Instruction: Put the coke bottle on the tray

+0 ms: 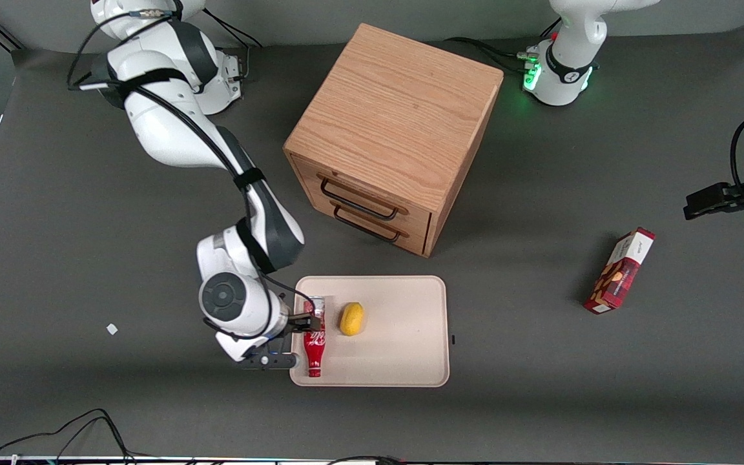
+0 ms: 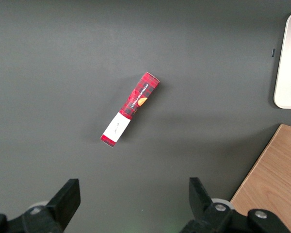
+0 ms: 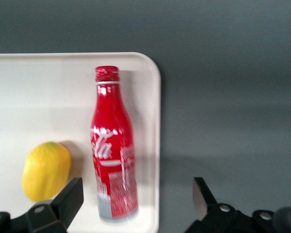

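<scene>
The coke bottle (image 1: pixel 314 342) lies flat on the cream tray (image 1: pixel 404 342), along the tray's rim toward the working arm's end. Its red cap points toward the front camera and its silver base points toward the cabinet. In the right wrist view the coke bottle (image 3: pixel 111 155) lies just inside the tray's (image 3: pixel 39 97) rounded corner. My right gripper (image 1: pixel 304 320) hovers over the bottle's base end. There the gripper (image 3: pixel 136 204) is open, its black fingers (image 3: pixel 68 199) wide apart on either side of the base and not touching it.
A yellow lemon (image 1: pixel 351 318) (image 3: pixel 46 170) lies on the tray beside the bottle. A wooden two-drawer cabinet (image 1: pixel 391 135) stands farther from the front camera than the tray. A red snack box (image 1: pixel 619 270) (image 2: pixel 130 108) lies toward the parked arm's end.
</scene>
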`<state>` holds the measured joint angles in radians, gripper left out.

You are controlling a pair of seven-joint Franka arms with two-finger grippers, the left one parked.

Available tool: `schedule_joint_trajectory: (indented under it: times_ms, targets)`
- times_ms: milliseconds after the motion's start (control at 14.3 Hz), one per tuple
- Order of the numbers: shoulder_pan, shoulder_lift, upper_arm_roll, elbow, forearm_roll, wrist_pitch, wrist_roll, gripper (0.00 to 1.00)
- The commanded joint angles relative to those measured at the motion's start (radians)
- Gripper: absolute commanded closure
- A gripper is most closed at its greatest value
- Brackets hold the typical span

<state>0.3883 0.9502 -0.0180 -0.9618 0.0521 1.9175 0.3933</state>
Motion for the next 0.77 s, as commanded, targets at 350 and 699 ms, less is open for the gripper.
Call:
schedule_joint_trajectory:
  times_ms: [350,699]
  targets:
    - [-0.150,-0.489,0.012,-0.489,0.015,-0.155,-0.160,0.00]
    - [-0.220,-0.804,0.003,-0.809,0.009,-0.121,-0.256,0.00]
